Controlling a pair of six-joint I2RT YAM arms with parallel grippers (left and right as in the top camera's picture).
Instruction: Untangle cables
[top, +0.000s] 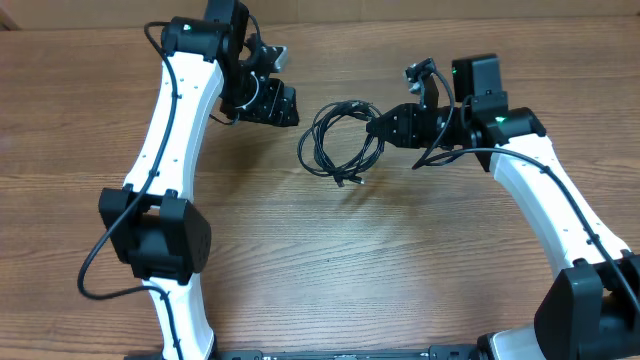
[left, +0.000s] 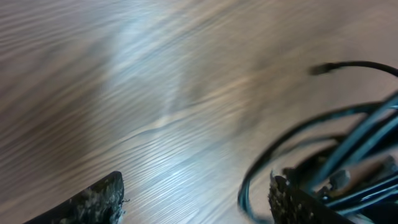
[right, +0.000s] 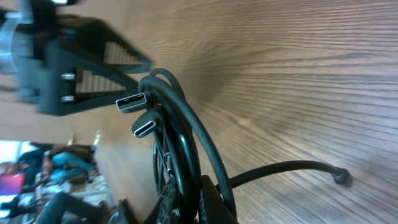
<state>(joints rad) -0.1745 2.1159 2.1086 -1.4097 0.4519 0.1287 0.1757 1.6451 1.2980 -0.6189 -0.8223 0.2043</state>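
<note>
The cables hang as a loose coil of thin black cords above the middle of the wooden table. My right gripper is shut on the coil's right side; in the right wrist view its fingers pinch several strands, and two silver plug ends stick out at the far side. My left gripper hovers open just left of the coil. In the left wrist view its fingers stand wide apart with bare wood between them. The cables hang by the right finger, with one loop curving just inside it.
The wooden table stretches below the coil. A loose cable end sticks out above the wood in the right wrist view. The left arm's gripper shows beyond the coil there. Both white arms flank the middle.
</note>
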